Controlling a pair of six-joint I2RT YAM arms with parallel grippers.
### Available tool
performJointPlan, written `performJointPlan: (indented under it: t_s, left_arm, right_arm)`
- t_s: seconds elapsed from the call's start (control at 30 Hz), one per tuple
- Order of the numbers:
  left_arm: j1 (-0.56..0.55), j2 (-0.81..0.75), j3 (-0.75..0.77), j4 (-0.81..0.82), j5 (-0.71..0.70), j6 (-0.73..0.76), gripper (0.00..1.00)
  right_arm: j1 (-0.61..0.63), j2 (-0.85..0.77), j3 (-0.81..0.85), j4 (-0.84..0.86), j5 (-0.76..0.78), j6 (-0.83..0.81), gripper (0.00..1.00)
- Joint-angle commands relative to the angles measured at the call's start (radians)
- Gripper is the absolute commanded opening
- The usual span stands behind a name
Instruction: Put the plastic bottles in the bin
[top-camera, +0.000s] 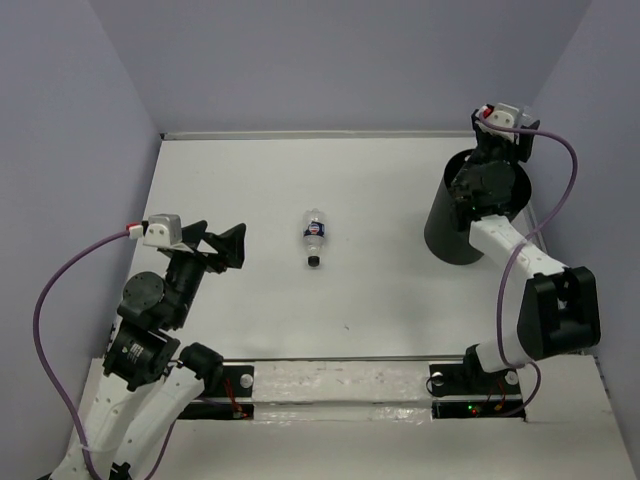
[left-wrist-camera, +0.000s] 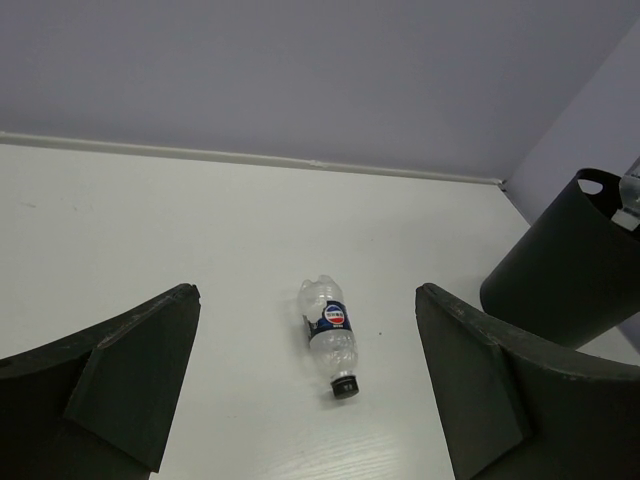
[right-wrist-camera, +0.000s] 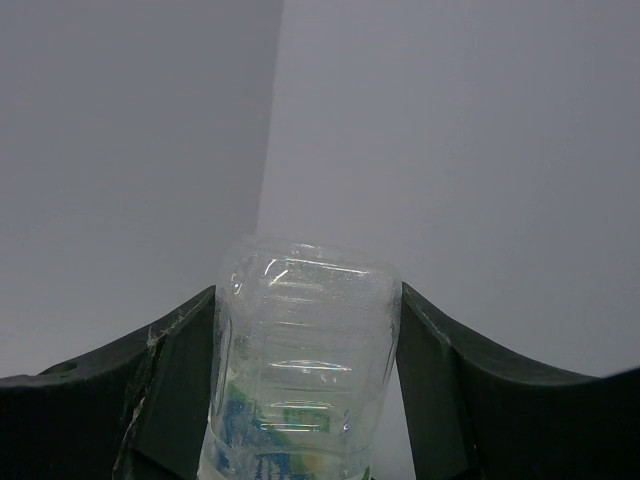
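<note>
Right gripper (right-wrist-camera: 305, 310) clamped on ribbed clear bottle (right-wrist-camera: 300, 360) over black round bin (top-camera: 450, 228), left gripper (top-camera: 222, 248) spread, blue-label bottle (top-camera: 314, 237) mid white counter (top-camera: 390, 290), lilac walls (top-camera: 330, 60)

You have bare counter (top-camera: 400, 300) on every side of the blue-labelled bottle (top-camera: 314, 236). Your left tool (top-camera: 215, 247) faces it, spread wide, nothing between. The right tool (right-wrist-camera: 305, 300), gripping a clear bottle (right-wrist-camera: 300, 370), occupies the bin (top-camera: 448, 235) mouth.
</note>
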Motion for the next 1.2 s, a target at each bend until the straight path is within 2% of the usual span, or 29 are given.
performJointPlan:
  t_s: [0.0,0.1,0.2,0.3,0.37,0.47,0.63,0.7,0.73,0.8,0.87,0.9,0.93,0.97,1.0,1.07,1.1,1.17]
  left_arm:
    - [0.008,-0.014,-0.007,0.049,0.011,-0.001,0.99]
    - [0.008,-0.014,-0.005,0.051,0.01,-0.001,0.99]
    - [0.008,-0.005,-0.008,0.052,0.011,-0.001,0.99]
    - [0.008,0.007,-0.005,0.054,0.017,0.001,0.99]
    - [0.008,0.012,-0.007,0.054,0.019,-0.002,0.99]
    - [0.01,0.012,-0.005,0.052,0.013,-0.002,0.99]
    - [0.011,0.017,-0.005,0.054,0.007,-0.001,0.99]
    - [0.011,0.021,-0.007,0.054,0.007,0.001,0.99]
    - [0.011,0.024,-0.007,0.052,0.007,-0.001,0.99]
    - [0.011,0.029,-0.007,0.054,0.007,-0.001,0.99]
    - [0.013,0.035,-0.005,0.054,0.005,-0.001,0.99]
    - [0.014,0.037,-0.005,0.052,0.003,0.001,0.99]
    - [0.016,0.038,-0.005,0.052,0.0,-0.001,0.99]
    - [0.017,0.04,-0.004,0.052,-0.003,-0.001,0.99]
    - [0.019,0.04,-0.005,0.052,-0.006,0.001,0.99]
    - [0.02,0.041,-0.005,0.051,-0.013,0.001,0.99]
    - [0.022,0.041,-0.004,0.049,-0.019,0.002,0.99]
    - [0.025,0.04,-0.004,0.048,-0.027,0.001,0.99]
  right_arm:
    - [-0.006,0.017,-0.026,0.296,-0.019,-0.076,0.34]
    - [-0.006,0.016,-0.099,0.338,0.002,-0.032,0.36]
    - [-0.006,-0.01,-0.159,0.292,0.022,0.059,0.49]
    - [-0.006,-0.091,-0.172,0.122,0.002,0.198,0.74]
    - [-0.006,-0.16,-0.164,-0.01,-0.027,0.301,0.78]
    - [-0.006,-0.223,-0.132,-0.194,-0.076,0.39,0.79]
    - [-0.006,-0.323,-0.026,-0.55,-0.159,0.594,0.77]
    - [-0.006,-0.358,-0.001,-0.657,-0.257,0.69,0.72]
    - [-0.006,-0.368,0.028,-0.766,-0.359,0.747,0.7]
    - [0.009,-0.378,0.051,-0.86,-0.47,0.85,0.55]
    - [0.073,-0.369,0.083,-0.961,-0.637,0.909,0.45]
    - [0.113,-0.36,0.091,-0.991,-0.663,0.92,0.32]
    - [0.162,-0.331,0.095,-1.032,-0.676,0.923,0.28]
    - [0.278,-0.308,0.107,-1.047,-0.664,0.903,0.27]
    - [0.332,-0.283,0.115,-1.066,-0.638,0.9,0.27]
    - [0.412,-0.183,0.14,-1.136,-0.619,0.922,0.32]
    - [0.459,-0.146,0.161,-1.153,-0.619,0.939,0.47]
    - [0.486,-0.07,0.189,-1.195,-0.605,0.969,0.71]
